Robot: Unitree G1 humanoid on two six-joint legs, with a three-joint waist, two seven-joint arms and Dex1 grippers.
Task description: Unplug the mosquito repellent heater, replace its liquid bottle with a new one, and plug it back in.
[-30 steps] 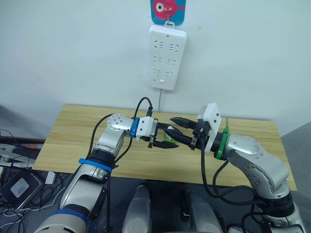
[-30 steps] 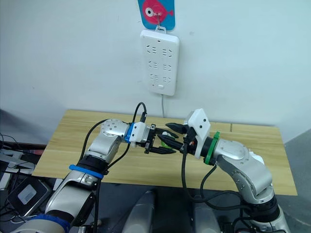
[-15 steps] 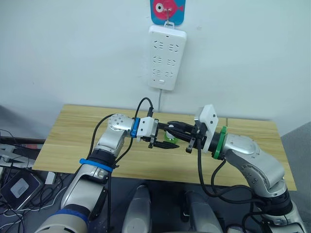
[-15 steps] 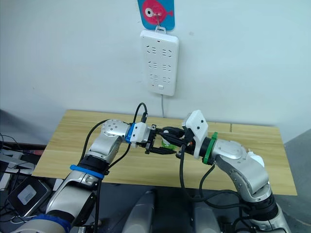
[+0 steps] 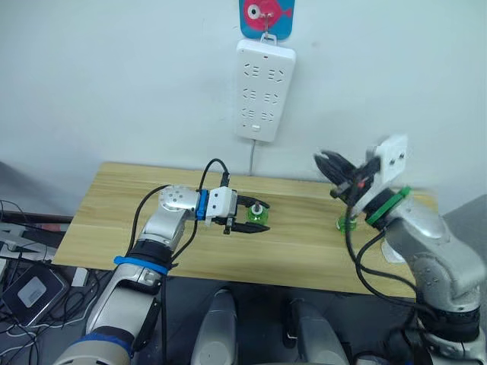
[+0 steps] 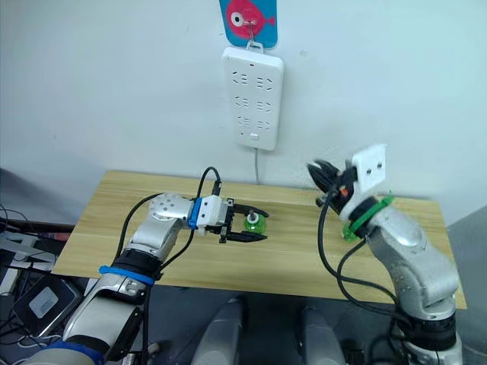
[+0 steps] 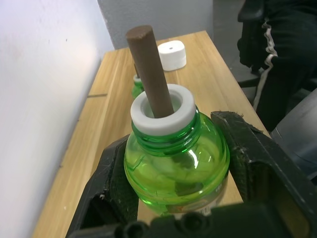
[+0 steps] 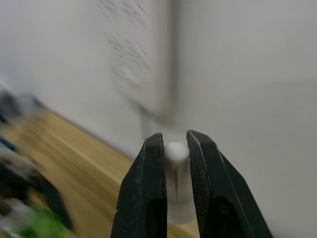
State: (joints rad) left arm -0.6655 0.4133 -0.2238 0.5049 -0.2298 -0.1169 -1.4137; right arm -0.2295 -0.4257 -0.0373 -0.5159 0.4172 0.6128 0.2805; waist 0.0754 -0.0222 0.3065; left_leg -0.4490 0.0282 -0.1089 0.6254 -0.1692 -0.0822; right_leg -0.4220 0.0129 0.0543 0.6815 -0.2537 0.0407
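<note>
**Open bottle in one end effector, a small white piece in the other, heater lying apart**

The left end effector (image 5: pixel 257 218) is clamped round the belly of the green liquid bottle (image 7: pixel 176 163), low over the table (image 5: pixel 114 205), with its brown wick (image 7: pixel 148 69) bare. The right end effector (image 5: pixel 327 161) is raised near the wall, pinched narrowly on a small white piece (image 8: pixel 177 151), probably a cap. The mosquito repellent heater (image 7: pixel 171 54) lies on the table's right end, beyond a second green bottle (image 7: pixel 137 87) and well apart from the held one. Tilting the uncapped bottle could spill liquid or knock the wick. The thin pinch could drop the white piece. With two similar bottles, the wrong one could go into the heater.
</note>
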